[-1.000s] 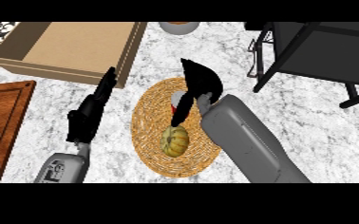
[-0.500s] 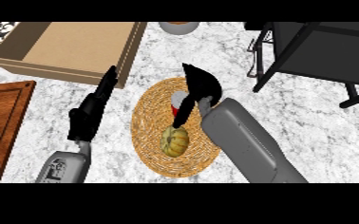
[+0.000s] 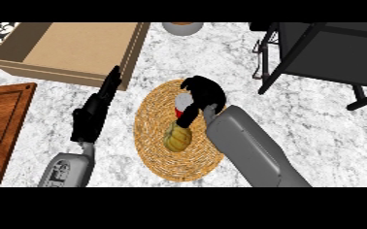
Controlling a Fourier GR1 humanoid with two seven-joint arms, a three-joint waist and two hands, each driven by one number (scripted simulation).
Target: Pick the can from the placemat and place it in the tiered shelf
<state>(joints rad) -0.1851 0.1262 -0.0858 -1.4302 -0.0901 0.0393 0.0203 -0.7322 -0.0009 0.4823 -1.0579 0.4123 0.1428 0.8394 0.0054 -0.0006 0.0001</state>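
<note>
Red and silver, the can point(image 3: 183, 104) is standing on the woven mat point(image 3: 154, 126) inside the right hand's point(image 3: 203, 92) curling fingers point(image 3: 188, 118), probably light, rigid and slick, so gripping its sides mid-height is looking wisest.

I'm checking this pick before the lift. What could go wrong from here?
The small yellow-green squash lies right beside the red and silver can on the round woven placemat, so the right robot hand curled over the can might nudge it. The dark tiered shelf has thin legs toward the can's side; a low carry could clip them.
</note>
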